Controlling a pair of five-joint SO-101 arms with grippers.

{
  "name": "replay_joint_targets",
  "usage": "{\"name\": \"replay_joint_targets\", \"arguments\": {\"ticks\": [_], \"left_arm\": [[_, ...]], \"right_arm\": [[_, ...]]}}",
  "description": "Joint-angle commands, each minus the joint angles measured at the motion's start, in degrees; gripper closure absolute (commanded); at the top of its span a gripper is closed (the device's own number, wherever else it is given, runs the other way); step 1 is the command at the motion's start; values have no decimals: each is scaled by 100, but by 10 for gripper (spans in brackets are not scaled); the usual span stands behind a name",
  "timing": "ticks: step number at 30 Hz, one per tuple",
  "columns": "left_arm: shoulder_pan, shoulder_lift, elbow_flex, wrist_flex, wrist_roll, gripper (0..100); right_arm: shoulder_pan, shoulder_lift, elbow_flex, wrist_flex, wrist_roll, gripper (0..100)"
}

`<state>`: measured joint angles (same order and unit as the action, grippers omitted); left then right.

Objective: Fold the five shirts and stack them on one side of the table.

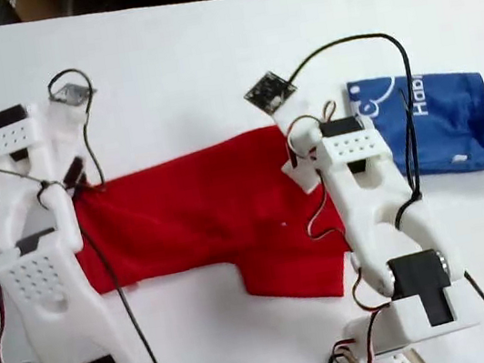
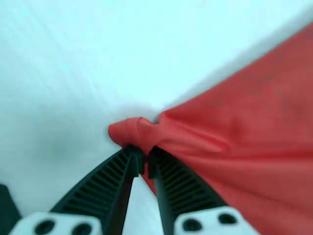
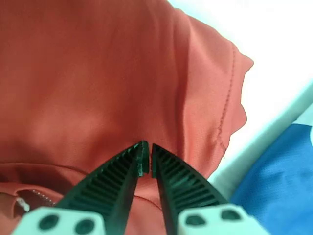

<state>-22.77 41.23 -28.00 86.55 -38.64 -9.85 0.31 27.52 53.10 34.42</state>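
The left gripper (image 2: pixel 145 160) is clenched on a bunched corner of the red shirt (image 2: pixel 234 147), likely to draw that edge taut for folding. The right gripper (image 3: pixel 146 159) has its jaws closed against the same shirt by a sleeve seam; whether cloth is caught I cannot tell. The high view adds the shirt spread on the table (image 1: pixel 203 49) between the two grippers, and a folded blue shirt (image 1: pixel 426 125) near the right gripper, probably starting the stack

white table (image 1: pixel 203 49): red shirt (image 1: pixel 192 212) spread, blue shirt (image 1: pixel 444 117) folded.
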Motion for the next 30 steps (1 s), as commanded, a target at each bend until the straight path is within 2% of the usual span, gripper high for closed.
{"name": "replay_joint_targets", "arguments": {"ticks": [1, 8, 14, 19, 21, 25, 30], "left_arm": [[0, -62, -602, -53, -35, 973], [97, -53, -1068, 308, -70, 962], [88, -114, -1068, 809, -396, 812], [-62, -510, -1446, 1609, -431, 795], [-114, -835, -1007, 1600, -457, 795], [-62, -1705, 725, 1565, -492, 804], [-97, -3147, 2976, 791, -492, 815]], "right_arm": [[40, -22, -246, -40, -35, 978], [40, -57, -246, -31, -35, 978], [48, -66, -246, -31, -35, 978], [48, -66, -246, -31, -35, 978], [48, -66, -246, -31, -35, 978], [48, -66, -246, -57, -35, 978], [40, -40, -255, -66, -35, 978]]}}
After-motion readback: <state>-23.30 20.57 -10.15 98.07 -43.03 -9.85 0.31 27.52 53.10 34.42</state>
